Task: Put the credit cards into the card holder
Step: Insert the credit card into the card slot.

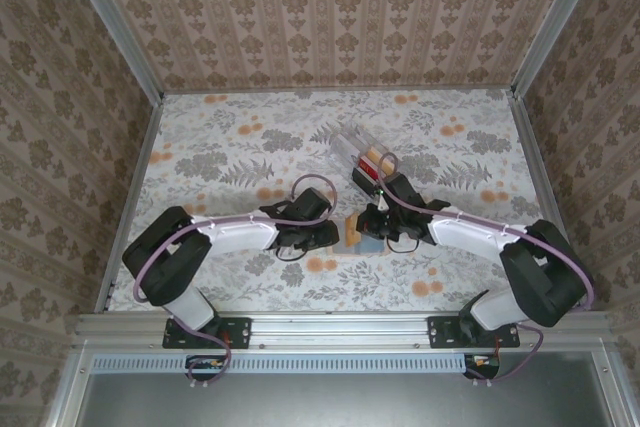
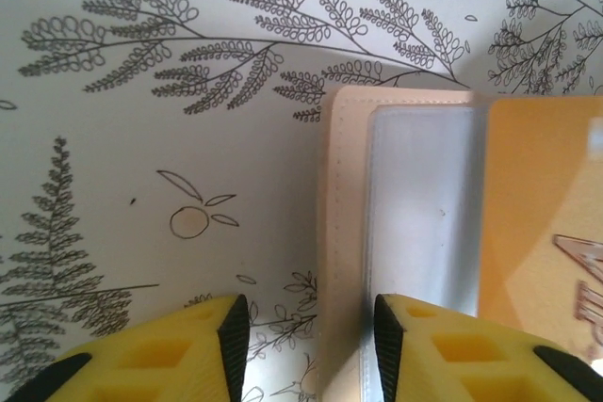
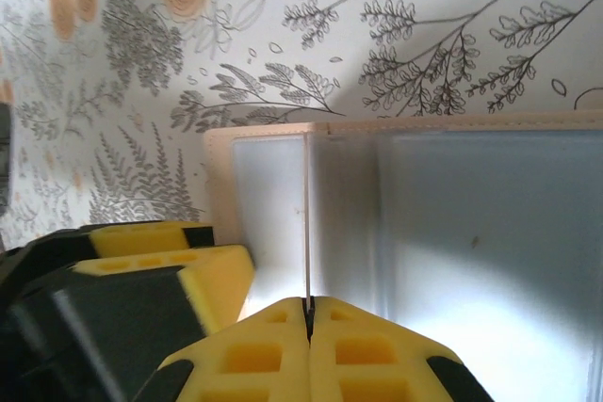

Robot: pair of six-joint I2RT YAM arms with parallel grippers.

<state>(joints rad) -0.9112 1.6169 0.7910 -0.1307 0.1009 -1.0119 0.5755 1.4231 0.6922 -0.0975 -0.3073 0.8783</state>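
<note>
Top external view: the clear card holder (image 1: 352, 147) stands mid-table (image 1: 220, 147) with a red card (image 1: 372, 161) in it, and just nearer lies an open tan wallet (image 1: 368, 244) where both grippers meet. Left wrist view: the left gripper (image 2: 311, 313) is released, with the wallet's stitched edge in the gap between its fingers. The orange-yellow card (image 2: 542, 223) stands over the grey lining. Right wrist view: the right gripper (image 3: 309, 306) is clenched on a thin sheet seen edge-on, apparently that orange-yellow card.
</note>
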